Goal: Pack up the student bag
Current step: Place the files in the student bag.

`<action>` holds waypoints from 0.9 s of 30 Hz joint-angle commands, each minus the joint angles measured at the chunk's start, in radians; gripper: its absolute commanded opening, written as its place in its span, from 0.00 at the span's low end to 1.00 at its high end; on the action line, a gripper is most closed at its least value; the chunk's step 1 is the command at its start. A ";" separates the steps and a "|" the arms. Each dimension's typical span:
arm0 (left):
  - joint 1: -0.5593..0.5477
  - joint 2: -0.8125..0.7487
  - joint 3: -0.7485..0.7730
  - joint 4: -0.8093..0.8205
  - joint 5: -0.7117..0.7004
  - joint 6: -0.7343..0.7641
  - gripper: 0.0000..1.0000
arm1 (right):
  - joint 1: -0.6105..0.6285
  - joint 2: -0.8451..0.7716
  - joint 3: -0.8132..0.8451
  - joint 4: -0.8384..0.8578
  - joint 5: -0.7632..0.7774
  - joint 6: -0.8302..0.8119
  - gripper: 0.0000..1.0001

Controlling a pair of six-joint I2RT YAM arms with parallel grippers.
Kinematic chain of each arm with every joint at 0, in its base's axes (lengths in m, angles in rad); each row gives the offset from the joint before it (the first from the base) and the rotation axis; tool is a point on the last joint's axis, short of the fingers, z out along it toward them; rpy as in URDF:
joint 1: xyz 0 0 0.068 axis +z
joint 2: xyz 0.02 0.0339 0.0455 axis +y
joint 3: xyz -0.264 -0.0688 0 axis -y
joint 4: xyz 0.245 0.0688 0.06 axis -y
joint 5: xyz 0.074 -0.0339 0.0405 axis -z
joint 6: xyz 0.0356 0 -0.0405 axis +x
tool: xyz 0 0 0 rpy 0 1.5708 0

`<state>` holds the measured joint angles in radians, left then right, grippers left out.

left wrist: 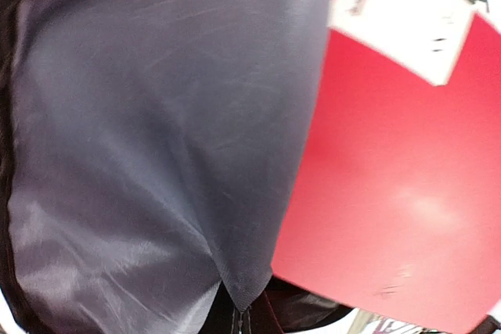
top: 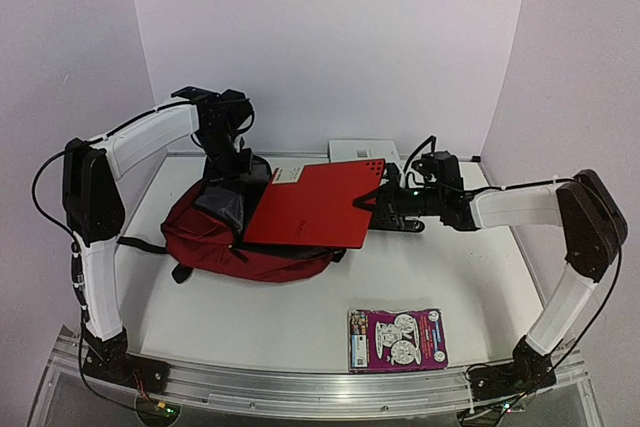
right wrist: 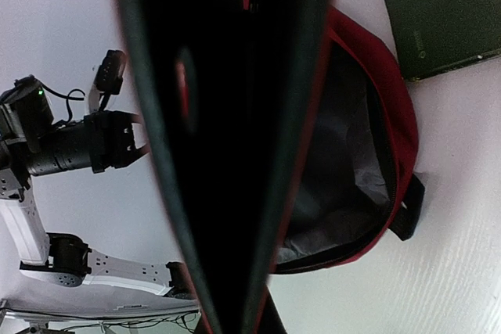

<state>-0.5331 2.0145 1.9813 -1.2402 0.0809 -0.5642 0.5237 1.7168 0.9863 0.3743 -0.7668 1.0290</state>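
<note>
Bench: white top (top: 300, 317) is stretching away from me between the two arm bases, and I am working over it remotely.
Nearest item: a purple picture book (top: 397, 339) is lying flat by the near edge, well apart from everything else and nearer the right arm.
Student bag: the student bag (top: 200, 232) is lying on its side left of centre, with its mouth gaping toward the right and its grey lining (left wrist: 156, 154) showing.
Folder: a red folder (top: 315, 205) is lying across the top of the bag, its long axis running from the right claw leftward toward the mouth. Its white label (left wrist: 399, 17) is sitting at the far corner.
Right claw: the right claw (top: 383, 202) is pinching the folder's right edge and is reaching in from the right.
Left claw: the left claw (top: 238, 169) is hanging down at the far lip of the mouth. It looks to be gripping the fabric, since its fingertips are showing closed at the cloth in its own camera.
Key relation: the mouth is lying to the left of the right claw, straight along the folder's length. I am judging that the next push needs to go leftward, though I cannot tell whether the leading edge is already inside.
Far side: a white flat item (top: 365, 150) is resting behind the folder, below pale lilac walls (top: 330, 37).
</note>
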 commanded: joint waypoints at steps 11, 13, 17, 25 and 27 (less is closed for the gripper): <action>0.002 -0.076 -0.008 0.074 -0.061 -0.130 0.00 | 0.053 -0.061 -0.027 0.223 -0.067 0.190 0.00; 0.002 -0.079 -0.007 0.078 -0.071 -0.127 0.00 | 0.048 -0.030 -0.002 0.202 -0.121 0.194 0.00; 0.002 -0.075 -0.001 0.100 -0.072 -0.115 0.00 | 0.047 0.080 0.016 0.192 -0.255 0.276 0.00; -0.003 -0.101 -0.054 0.259 0.104 -0.022 0.00 | 0.056 0.103 0.033 0.227 -0.185 0.238 0.00; -0.005 -0.118 -0.072 0.280 0.156 0.010 0.00 | 0.057 0.158 0.062 0.311 -0.182 0.272 0.00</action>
<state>-0.5339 1.9944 1.9259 -1.1366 0.1067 -0.6328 0.5599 1.8083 0.9678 0.4981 -0.8884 1.2875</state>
